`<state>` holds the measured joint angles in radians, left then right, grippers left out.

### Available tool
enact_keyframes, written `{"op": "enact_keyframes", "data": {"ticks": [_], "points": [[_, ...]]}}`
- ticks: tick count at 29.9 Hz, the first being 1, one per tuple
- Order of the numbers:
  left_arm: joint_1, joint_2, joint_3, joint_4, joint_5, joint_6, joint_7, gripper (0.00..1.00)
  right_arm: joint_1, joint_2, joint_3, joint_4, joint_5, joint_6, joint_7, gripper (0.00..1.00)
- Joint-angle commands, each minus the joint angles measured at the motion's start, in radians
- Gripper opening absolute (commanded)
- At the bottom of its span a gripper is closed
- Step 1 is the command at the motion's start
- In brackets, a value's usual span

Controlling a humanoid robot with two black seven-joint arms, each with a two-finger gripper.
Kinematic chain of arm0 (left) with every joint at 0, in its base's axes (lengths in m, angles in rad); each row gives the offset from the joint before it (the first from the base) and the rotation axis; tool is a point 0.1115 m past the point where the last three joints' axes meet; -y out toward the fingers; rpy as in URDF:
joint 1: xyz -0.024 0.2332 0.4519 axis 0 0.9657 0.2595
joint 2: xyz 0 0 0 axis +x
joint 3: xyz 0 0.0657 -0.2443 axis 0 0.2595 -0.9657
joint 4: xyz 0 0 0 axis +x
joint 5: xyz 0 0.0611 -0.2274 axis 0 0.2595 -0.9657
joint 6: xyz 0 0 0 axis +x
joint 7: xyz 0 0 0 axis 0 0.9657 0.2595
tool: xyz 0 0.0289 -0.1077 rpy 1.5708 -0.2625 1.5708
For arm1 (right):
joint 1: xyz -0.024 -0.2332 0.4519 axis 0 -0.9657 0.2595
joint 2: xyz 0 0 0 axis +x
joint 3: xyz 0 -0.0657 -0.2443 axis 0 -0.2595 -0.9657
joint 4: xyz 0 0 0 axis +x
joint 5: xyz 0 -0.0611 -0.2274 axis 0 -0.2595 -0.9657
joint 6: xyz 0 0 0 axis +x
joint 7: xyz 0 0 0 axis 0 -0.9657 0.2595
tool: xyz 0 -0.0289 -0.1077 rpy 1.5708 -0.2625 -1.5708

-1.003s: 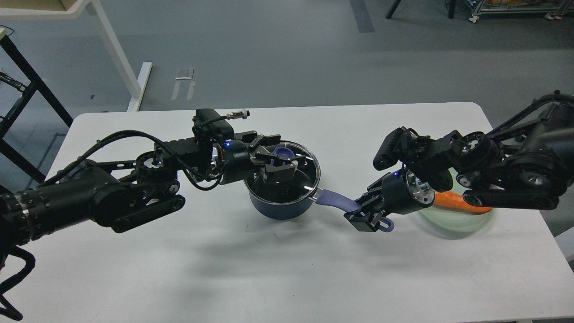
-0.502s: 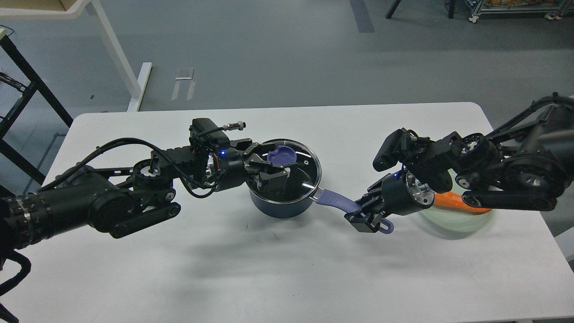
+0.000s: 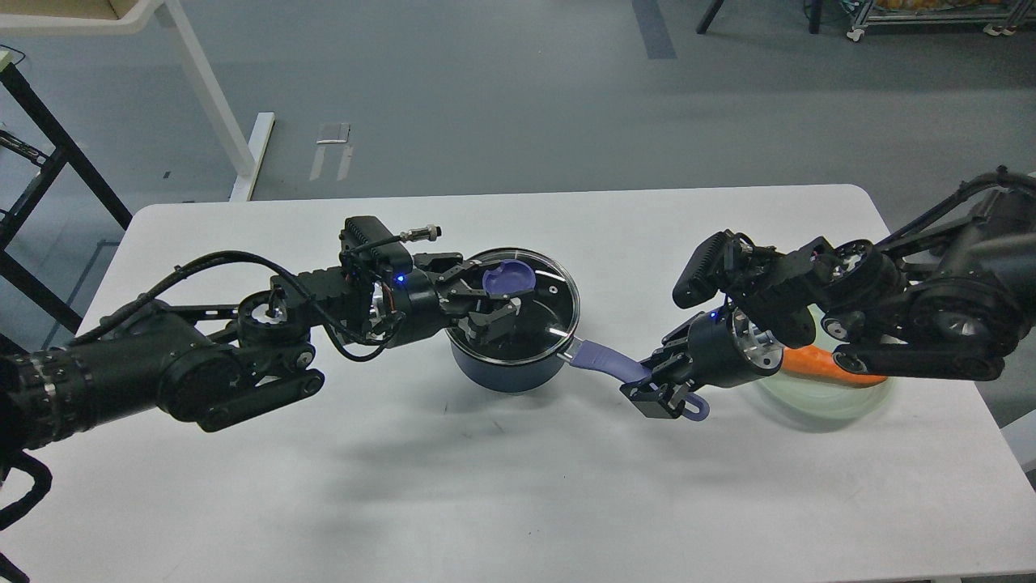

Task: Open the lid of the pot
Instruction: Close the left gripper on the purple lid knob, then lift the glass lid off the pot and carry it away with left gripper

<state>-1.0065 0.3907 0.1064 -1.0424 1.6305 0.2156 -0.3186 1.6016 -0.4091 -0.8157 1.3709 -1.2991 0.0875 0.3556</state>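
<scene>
A: In the head view, where was the pot (image 3: pixel 507 366)?

B: On the white table (image 3: pixel 486 486), near the centre. Its glass lid (image 3: pixel 536 317) was on it, with the purple knob (image 3: pixel 507 279) toward the far side.

A: And the left gripper (image 3: pixel 489 301)?

B: It was over the lid, fingers spread, one finger (image 3: pixel 458 271) lying left of the knob and the other finger (image 3: pixel 500 317) nearer the camera. Whether either touched the knob, I couldn't tell.

A: The right gripper (image 3: pixel 662 394)?

B: It was closed around the pot's purple handle (image 3: pixel 609 363), near the handle's end.

A: Anything else?

B: A pale green plate (image 3: pixel 817 401) lay on the table partly under the right arm, with a carrot (image 3: pixel 817 362) on it
</scene>
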Motion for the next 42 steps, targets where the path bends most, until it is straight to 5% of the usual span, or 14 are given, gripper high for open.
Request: {"op": "enact_keyframes", "data": {"ticks": [1, 6, 14, 24, 42], "points": [[0.0, 0.002, -0.001, -0.002, -0.003, 0.004, -0.022, 0.4, 0.001, 0.0, 0.0, -0.001, 0.0, 0.003, 0.0, 0.23], [-0.013, 0.026, -0.013, -0.018, -0.012, 0.007, -0.027, 0.4, 0.003, 0.0, 0.0, -0.003, 0.0, 0.004, 0.0, 0.23], [-0.043, 0.247, -0.016, -0.024, -0.021, 0.007, -0.076, 0.4, -0.002, 0.0, 0.0, -0.012, 0.0, 0.004, 0.0, 0.23], [0.094, 0.461, 0.006, 0.001, -0.081, 0.008, -0.071, 0.41, 0.001, 0.0, 0.0, -0.015, 0.0, 0.006, 0.002, 0.23], [0.258, 0.361, 0.007, 0.277, -0.138, 0.033, -0.077, 0.43, 0.003, -0.004, 0.0, -0.015, 0.001, 0.006, 0.002, 0.23]]}}
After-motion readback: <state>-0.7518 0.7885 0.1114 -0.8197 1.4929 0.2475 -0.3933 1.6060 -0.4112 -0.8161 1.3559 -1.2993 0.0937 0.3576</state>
